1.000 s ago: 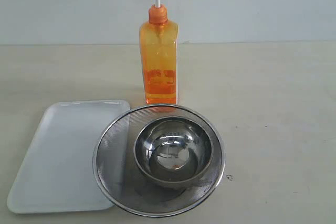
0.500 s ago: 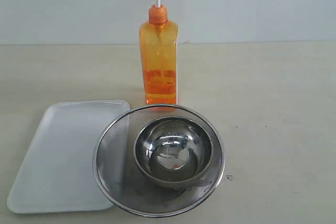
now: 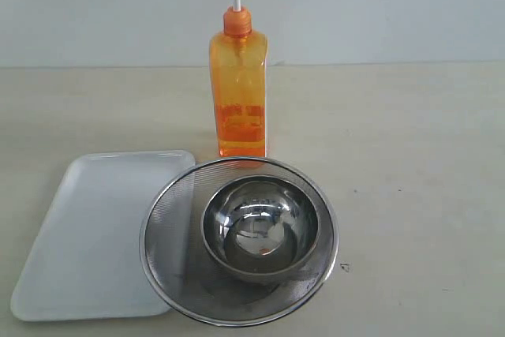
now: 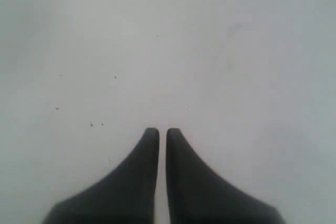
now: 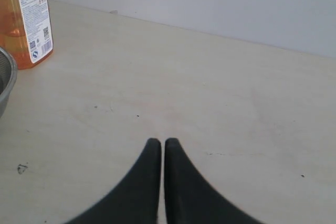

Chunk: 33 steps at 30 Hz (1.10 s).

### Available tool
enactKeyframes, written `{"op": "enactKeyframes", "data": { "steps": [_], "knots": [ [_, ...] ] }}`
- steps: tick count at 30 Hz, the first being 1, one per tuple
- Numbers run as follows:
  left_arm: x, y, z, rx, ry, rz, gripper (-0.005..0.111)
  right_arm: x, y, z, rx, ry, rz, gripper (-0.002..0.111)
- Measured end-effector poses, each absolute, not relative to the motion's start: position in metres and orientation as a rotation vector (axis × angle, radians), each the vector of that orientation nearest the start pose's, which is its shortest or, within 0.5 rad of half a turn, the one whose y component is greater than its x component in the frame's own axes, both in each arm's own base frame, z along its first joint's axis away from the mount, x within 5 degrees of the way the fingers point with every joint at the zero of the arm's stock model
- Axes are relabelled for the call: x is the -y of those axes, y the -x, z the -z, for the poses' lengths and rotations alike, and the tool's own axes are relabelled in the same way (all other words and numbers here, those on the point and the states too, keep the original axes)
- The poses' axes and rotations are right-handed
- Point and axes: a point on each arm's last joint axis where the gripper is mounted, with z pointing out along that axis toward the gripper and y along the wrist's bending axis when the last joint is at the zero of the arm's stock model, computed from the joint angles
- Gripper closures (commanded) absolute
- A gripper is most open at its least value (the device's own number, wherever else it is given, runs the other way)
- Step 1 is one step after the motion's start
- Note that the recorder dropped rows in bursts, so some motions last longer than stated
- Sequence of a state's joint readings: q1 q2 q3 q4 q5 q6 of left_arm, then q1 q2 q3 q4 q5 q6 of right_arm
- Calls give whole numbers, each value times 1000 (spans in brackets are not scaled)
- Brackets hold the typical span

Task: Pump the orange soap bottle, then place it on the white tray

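The orange soap bottle [image 3: 239, 92] stands upright at the back middle of the table, its pump head up and its spout pointing right. Its lower body with the white printed label [image 5: 32, 17] shows in the right wrist view. The white tray [image 3: 91, 234] lies flat at the front left with nothing on it. Neither arm appears in the exterior view. My left gripper [image 4: 158, 130] is shut over a plain pale surface. Over bare tabletop, well away from the bottle, my right gripper [image 5: 159, 141] is shut and holds nothing.
A round steel mesh strainer [image 3: 170, 230] with a steel bowl [image 3: 261, 226] inside sits at the front middle, overlapping the tray's right edge and close in front of the bottle. Its rim [image 5: 6, 80] shows in the right wrist view. A pale wall stands behind the table.
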<state>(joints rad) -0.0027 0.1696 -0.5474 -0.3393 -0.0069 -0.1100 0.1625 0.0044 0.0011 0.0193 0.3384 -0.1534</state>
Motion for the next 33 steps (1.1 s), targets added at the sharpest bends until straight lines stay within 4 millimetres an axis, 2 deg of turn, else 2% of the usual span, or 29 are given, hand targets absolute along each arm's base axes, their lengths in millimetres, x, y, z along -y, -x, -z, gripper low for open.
{"op": "enactKeyframes", "data": {
  "steps": [3, 6, 8, 10, 12, 14, 18, 22, 28, 33],
  "knots": [
    [2, -54, -424, -1173, 202, 338, 102, -9, -53, -182, -1807, 275, -25, 108],
    [5, -97, -458, -1316, 139, 279, 102, -9, -53, -182, -1807, 275, -25, 108],
    [7, -122, -474, -1380, 103, 253, 102, -9, -53, -182, -1807, 275, -25, 108],
    [9, -152, -472, -1482, 76, 234, 102, -9, -53, -182, -1807, 275, -25, 108],
    [10, -177, -461, -1558, 38, 195, 102, -9, -53, -182, -1807, 275, -25, 108],
    [9, -200, -437, -1625, 18, 148, 102, -9, -53, -182, -1807, 275, -25, 108],
    [8, -219, -385, -1639, 35, 94, 102, -9, -53, -182, -1807, 275, -25, 108],
    [23, -222, -337, -1648, -4, 101, 102, -9, -53, -182, -1807, 275, -25, 108],
    [71, -210, -270, -1669, -186, 215, 102, -9, -53, -182, -1807, 275, -25, 108],
    [107, -188, -247, -1615, -326, 338, 102, -9, -53, -182, -1807, 275, -25, 108]
  ]
}}
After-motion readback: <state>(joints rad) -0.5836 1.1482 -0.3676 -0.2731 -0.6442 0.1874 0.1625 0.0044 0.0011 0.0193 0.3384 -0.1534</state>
